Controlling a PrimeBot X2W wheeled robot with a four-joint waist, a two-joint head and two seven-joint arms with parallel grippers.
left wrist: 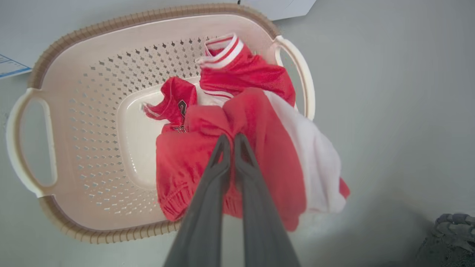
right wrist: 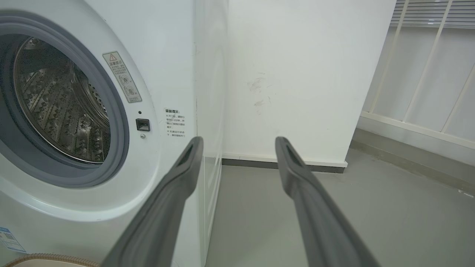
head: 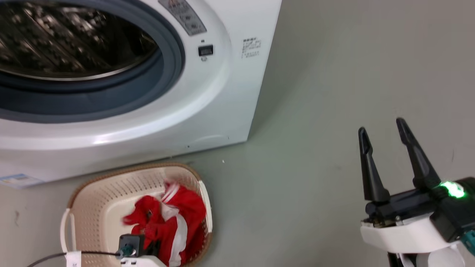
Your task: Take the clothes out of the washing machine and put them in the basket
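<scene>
Left wrist view: left end effector (left wrist: 232, 138) with fingers pressed together, pinching a fold of the clothes (left wrist: 193, 163) over the basket (left wrist: 92, 70).

Head view adds placement: basket on the floor (head: 315, 92), just in front of the washing machine (head: 222, 92), drum exposed. Right end effector (head: 381, 125) spread, holding nothing, well apart to the right.

Clothes: bright red, crumpled, with a white panel, a white-striped cuff against the basket's far wall, and dark lettering partly visible.

We see a smooth grey floor (head: 315, 178). The white washing machine (head: 230, 92) stands on it, and the cream basket (head: 92, 204) sits on the floor just in front of the machine. A dark grey lump (left wrist: 452, 226) lies near the basket; we cannot identify it.
</scene>
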